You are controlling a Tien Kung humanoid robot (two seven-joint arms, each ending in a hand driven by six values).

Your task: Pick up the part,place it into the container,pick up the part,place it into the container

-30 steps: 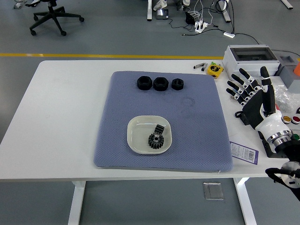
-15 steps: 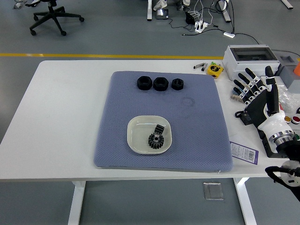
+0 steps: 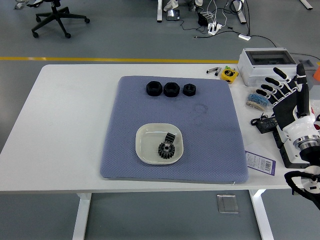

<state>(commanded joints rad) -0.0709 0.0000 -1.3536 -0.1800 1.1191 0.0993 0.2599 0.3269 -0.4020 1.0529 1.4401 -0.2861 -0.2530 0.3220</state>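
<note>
1. Right hand [image 3: 286,95] has pulled back off the mat [image 3: 220,150] to the table's right edge, fingers spread and holding nothing; I judge this placement done.
2. Left hand is out of view.
3. White dish [image 3: 144,149] holds a gear [image 3: 165,149] and a small black part [image 3: 170,137].
4. Three black nuts [image 3: 170,89] wait in a row at the mat's far edge.

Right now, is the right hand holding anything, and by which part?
Nothing is held: the right hand has its fingers spread, off the mat's right edge.
</note>
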